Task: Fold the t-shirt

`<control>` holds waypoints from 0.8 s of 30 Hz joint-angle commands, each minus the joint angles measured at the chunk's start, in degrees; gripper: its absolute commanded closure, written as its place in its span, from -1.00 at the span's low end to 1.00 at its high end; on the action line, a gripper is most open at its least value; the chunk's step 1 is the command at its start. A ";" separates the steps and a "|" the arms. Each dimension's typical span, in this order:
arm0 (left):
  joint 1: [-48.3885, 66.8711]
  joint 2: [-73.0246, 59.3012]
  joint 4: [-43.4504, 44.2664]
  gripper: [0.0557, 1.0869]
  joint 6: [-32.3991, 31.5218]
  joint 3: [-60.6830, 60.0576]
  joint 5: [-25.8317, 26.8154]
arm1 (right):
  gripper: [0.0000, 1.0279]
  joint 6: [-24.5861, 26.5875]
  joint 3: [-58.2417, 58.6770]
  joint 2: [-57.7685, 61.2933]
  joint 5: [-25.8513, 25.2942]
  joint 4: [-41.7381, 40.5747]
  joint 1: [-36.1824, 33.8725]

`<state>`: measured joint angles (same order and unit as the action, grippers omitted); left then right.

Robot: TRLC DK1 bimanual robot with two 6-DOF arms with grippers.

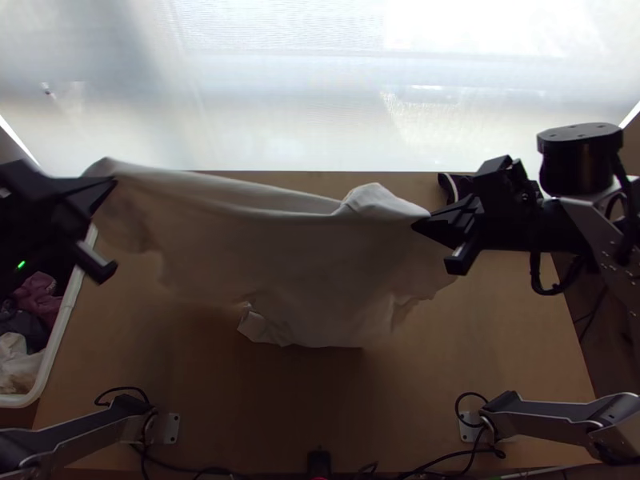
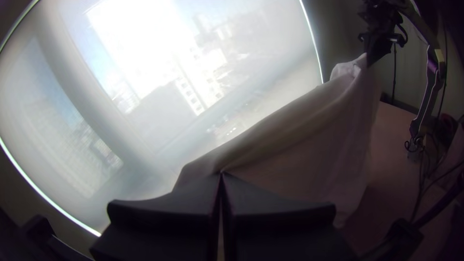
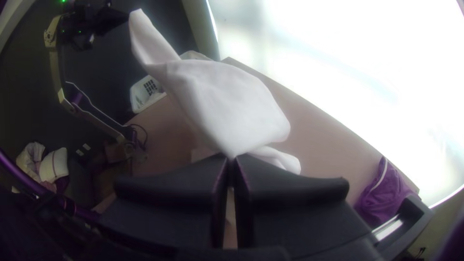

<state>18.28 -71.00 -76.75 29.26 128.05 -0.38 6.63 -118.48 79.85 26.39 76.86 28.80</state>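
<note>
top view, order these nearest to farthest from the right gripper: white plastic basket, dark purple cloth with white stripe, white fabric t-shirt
1. White t-shirt, pinched in the right gripper.
2. Dark purple cloth, just beyond that gripper, far right.
3. White basket, across at the left edge.

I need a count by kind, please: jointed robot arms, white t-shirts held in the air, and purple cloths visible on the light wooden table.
Silver-and-black robot arms: 2
White t-shirt, held up: 1
Purple cloth with white trim: 1
Total: 4
</note>
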 commanded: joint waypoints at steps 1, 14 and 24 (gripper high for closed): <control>-0.79 9.13 -5.43 0.92 -5.44 -0.08 -2.52 | 0.95 0.05 -1.58 -4.18 3.31 2.33 0.73; -5.36 12.91 -3.67 0.92 -7.55 3.26 -2.43 | 0.95 -2.59 -13.27 -7.26 3.75 3.30 -3.66; -5.80 11.94 10.04 0.92 -7.46 3.52 1.26 | 0.95 -2.59 -16.52 -9.45 4.02 2.15 -5.15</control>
<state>12.86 -58.43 -74.81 21.87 131.28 -1.02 4.21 -131.55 71.33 30.48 79.85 24.73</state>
